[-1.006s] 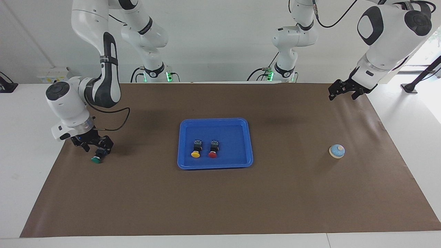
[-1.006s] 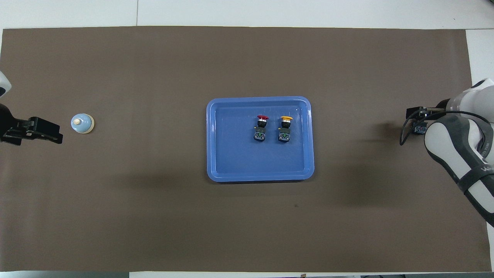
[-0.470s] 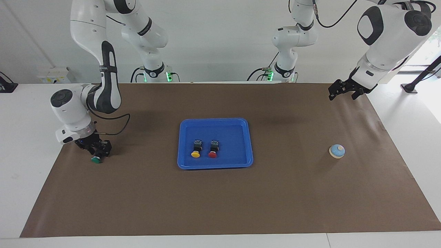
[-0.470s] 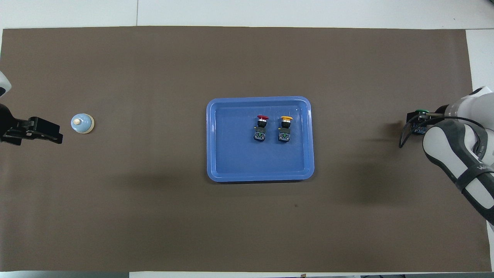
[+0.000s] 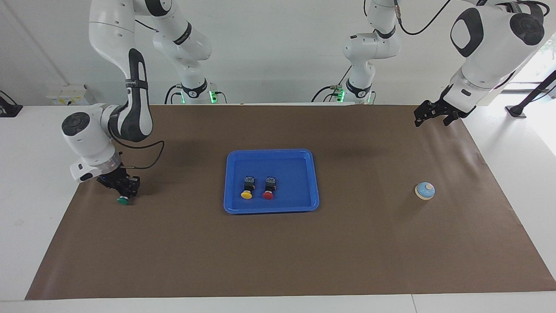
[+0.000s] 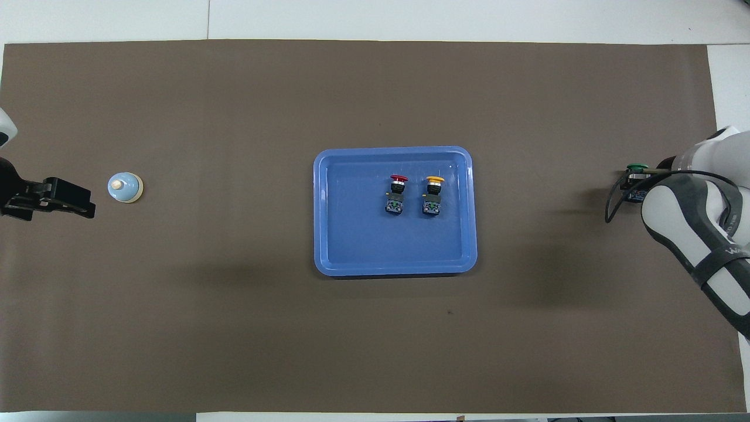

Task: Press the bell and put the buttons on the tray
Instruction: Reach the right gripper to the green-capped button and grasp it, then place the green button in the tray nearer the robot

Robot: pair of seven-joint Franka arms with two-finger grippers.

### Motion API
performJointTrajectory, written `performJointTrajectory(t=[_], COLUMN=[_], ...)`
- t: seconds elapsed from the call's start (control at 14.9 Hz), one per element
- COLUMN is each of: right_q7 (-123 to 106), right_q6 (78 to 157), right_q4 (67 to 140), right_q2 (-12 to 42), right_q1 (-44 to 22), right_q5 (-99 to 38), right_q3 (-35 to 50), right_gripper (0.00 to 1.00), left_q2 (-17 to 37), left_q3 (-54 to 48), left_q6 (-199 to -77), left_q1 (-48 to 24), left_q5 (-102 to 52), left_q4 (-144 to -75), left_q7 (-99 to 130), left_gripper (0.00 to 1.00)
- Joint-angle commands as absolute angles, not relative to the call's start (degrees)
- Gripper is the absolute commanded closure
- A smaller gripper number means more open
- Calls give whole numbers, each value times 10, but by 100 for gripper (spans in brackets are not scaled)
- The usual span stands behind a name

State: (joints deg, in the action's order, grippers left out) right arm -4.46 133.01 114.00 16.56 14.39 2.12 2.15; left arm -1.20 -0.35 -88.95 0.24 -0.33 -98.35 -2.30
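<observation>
Step in hand: grasp and lift of the green button [image 5: 123, 200], last of three.
- Right tool [image 5: 123, 188]: low at the tabletop [image 5: 278, 252], toward the right arm's end from the tray [image 5: 271, 209]; fingers pinched on the button's black body, green cap sticking out below them.
- Handling advice: raise straight up until the button clears the tabletop, then carry it level toward the tray. The grip sits on the body with the cap overhanging, so a slow lift should guard against the button twisting in the fingers.
- Set-down: free floor of the tray, toward the right arm's end from the yellow button [image 5: 247, 190], high enough to pass the rim.

Surroundings:
- Yellow and red button [image 5: 269, 189]: lying side by side in the tray, apart from each other.
- Bell [image 5: 425, 190]: on the tabletop, well toward the left arm's end from the tray, untouched.
- Left tool [image 5: 433, 114]: spread, empty, waiting in the air above the middle of the mat's short end, close to the bell.
- Obstructions: none seen between green button and tray.
</observation>
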Motion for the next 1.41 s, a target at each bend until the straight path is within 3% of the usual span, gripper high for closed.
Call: performJointTrajectory(t=[0.0, 0.27, 0.6, 0.8, 1.07, 1.34], right_q7=[-26, 132, 356, 450, 490, 490], right_q6=[1207, 1100, 1125, 1173, 1276, 1331], right_q4=[1039, 949, 947, 946, 940, 971], right_q2=[159, 171, 178, 221, 279, 283], right_q1=[76, -55, -231, -313, -351, -349], right_q5=[26, 19, 4, 5, 4, 5], right_q3=[25, 25, 26, 25, 25, 26], right_gripper=[100, 100, 100, 100, 100, 100], left_q2=[-21, -21, -21, -21, -21, -21], left_q3=[1, 1, 1, 1, 1, 1], left_q6=[-896, -896, -896, -896, -896, -896], left_q1=[0, 0, -1, 0, 0, 0], left_q5=[-11, -11, -11, -11, -11, -11], left_q4=[-991, -991, -991, -991, -991, -991], left_q7=[-19, -19, -19, -19, -19, -19], left_gripper=[0, 0, 0, 0, 0, 0])
